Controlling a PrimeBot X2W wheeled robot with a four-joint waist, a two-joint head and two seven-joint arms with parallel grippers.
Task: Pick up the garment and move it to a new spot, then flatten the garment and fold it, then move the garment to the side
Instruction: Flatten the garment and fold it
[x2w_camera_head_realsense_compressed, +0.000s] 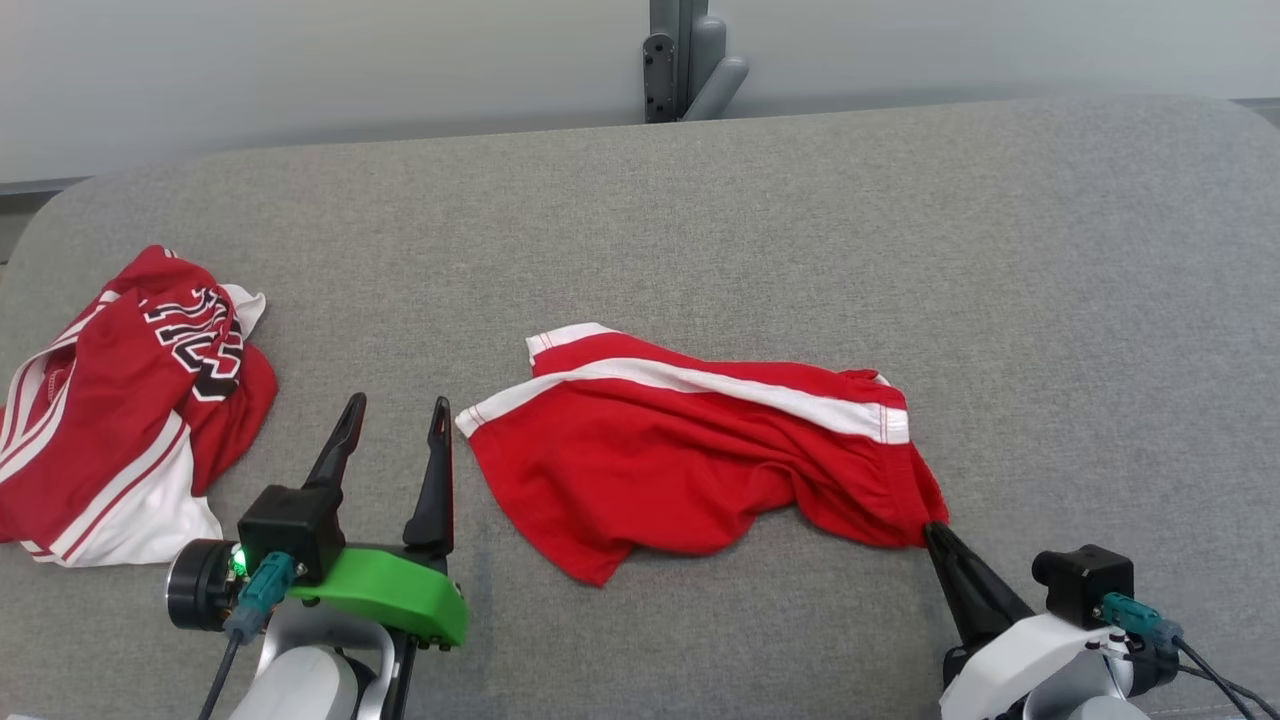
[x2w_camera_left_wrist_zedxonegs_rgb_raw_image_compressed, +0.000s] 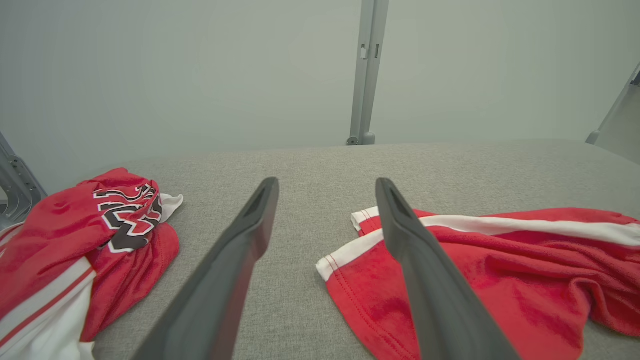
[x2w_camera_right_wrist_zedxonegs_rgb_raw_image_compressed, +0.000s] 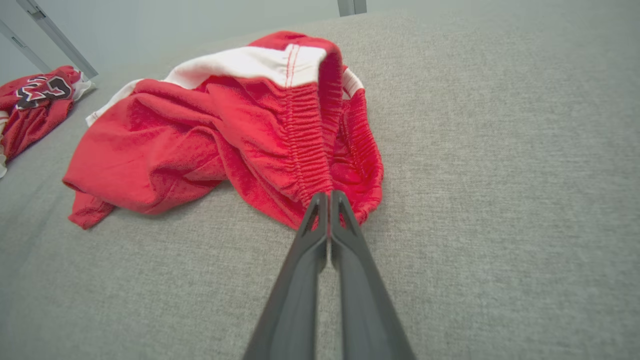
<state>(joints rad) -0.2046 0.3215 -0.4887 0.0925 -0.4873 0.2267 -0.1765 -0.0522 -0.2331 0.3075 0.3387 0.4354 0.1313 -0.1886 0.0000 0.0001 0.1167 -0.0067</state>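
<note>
The right gripper (x2w_camera_head_realsense_compressed: 931, 529) is closed. Its two long dark fingers are pressed together, and the tips pinch the gathered waistband (x2w_camera_right_wrist_zedxonegs_rgb_raw_image_compressed: 310, 150) of the red shorts (x2w_camera_head_realsense_compressed: 680, 470). The arm comes in low from the near right, with the fingers slanting up and leftward to the cloth. The corner of the shorts is drawn to a point where the tips meet it. From that pinch the shorts spread ahead and to the gripper's left, lying crumpled on the grey cushion (x2w_camera_head_realsense_compressed: 800, 220).

The left gripper (x2w_camera_head_realsense_compressed: 398, 403) is open and holds nothing, its fingers wide apart and pointing forward over bare cushion. The leg hem of the shorts lies just beside its right finger. In the left wrist view that finger overlaps the hem, and whether it touches the cloth cannot be told. A crumpled jersey (x2w_camera_head_realsense_compressed: 110, 430) lies near this gripper's left, apart from it.

The shorts are soft red fabric with a broad white stripe (x2w_camera_head_realsense_compressed: 720, 385) along the side and white trim at the hem. The waistband is elastic, puckered in tight ribs. The jersey is red with white panels, thin stripes and black numbers edged in white. The cushion is a coarse grey weave with rounded corners. Far ahead of both grippers, a grey metal post (x2w_camera_head_realsense_compressed: 685, 60) stands behind the cushion's far edge.
</note>
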